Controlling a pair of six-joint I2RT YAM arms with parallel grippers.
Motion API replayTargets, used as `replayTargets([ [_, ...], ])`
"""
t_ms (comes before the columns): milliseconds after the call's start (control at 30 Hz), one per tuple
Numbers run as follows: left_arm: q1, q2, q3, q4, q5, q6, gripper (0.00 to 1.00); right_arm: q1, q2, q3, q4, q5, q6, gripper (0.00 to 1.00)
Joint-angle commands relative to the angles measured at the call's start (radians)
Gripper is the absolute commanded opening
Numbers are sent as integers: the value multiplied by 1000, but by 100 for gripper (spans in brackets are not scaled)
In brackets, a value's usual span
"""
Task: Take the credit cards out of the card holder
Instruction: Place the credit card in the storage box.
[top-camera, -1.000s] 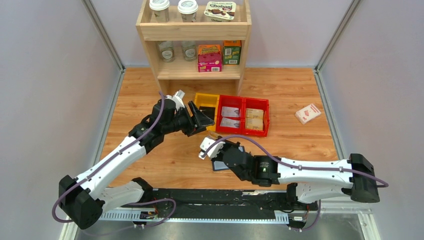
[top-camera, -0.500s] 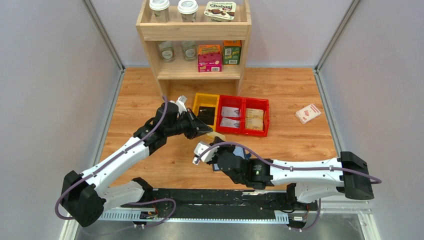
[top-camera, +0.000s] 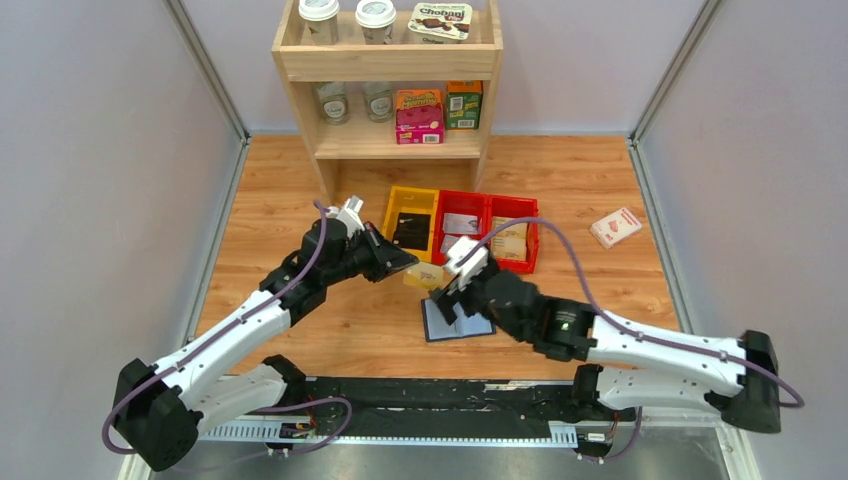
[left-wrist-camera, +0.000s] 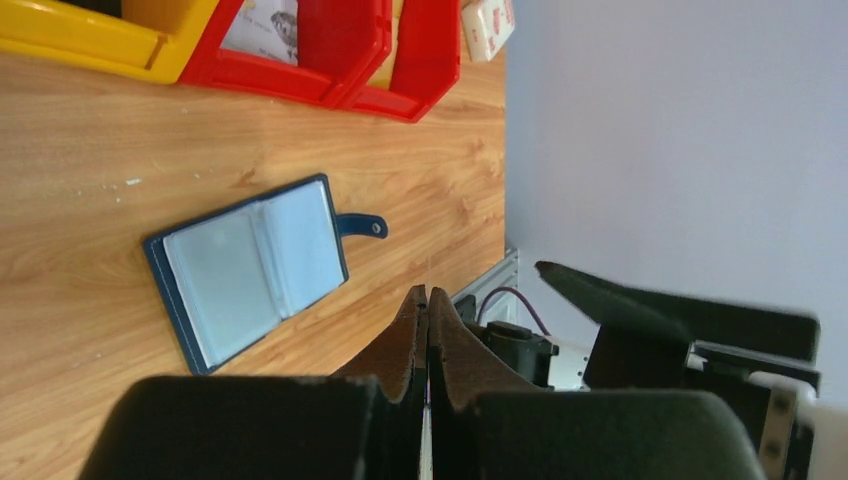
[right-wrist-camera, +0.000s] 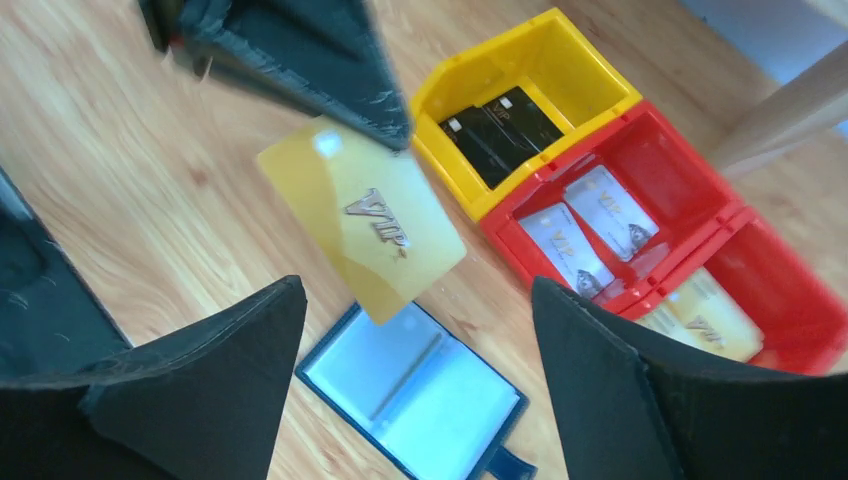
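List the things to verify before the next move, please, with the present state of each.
1. Left gripper shut on the thin gold plastic VIP card: ok.
2. Right gripper open, apart from that card: ok.
3. Navy-blue booklet-style card holder lying open on the wooden table: ok.
4. No card left in its clear sleeves: cannot tell; the visible ones look empty.
5. Red plastic bin with gold cards uncovered: ok.

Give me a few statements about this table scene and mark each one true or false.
1. The left gripper is shut on a gold card. True.
2. The right gripper clamps the card holder. False: it is open, holding nothing.
3. The card holder lies open on the table. True.
4. The yellow bin holds silver cards. False: it holds black cards.
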Motion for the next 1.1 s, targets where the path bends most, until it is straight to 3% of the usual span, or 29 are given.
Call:
replayTargets([
  [0, 3, -57, -28, 102, -58, 34, 0, -208, -179, -115, 98, -363, 385, 89],
  [133, 3, -92, -73, 197, -84, 29, 0, -412, -278, -299, 369, -626, 670, 90],
  [267, 3, -118, -128, 318, -95, 6, 0, -531, -244, -429, 681, -798, 887, 87],
  [400, 3, -120, -172, 447, -77, -19, 0, -568, -108, -477, 934, -885, 1020, 77],
  [667, 2, -100, -189, 516, -41, -28, 0, -583, 133, -477, 1316, -978, 1197, 52],
  [967, 2, -86, -191, 539, -9, -19, 0, -622, 256, -457, 1517, -1022, 1297, 31],
  [1067, 2, -86, -199, 539, -9, -19, 0, -634, 259, -451, 1516, -1042, 1298, 15],
])
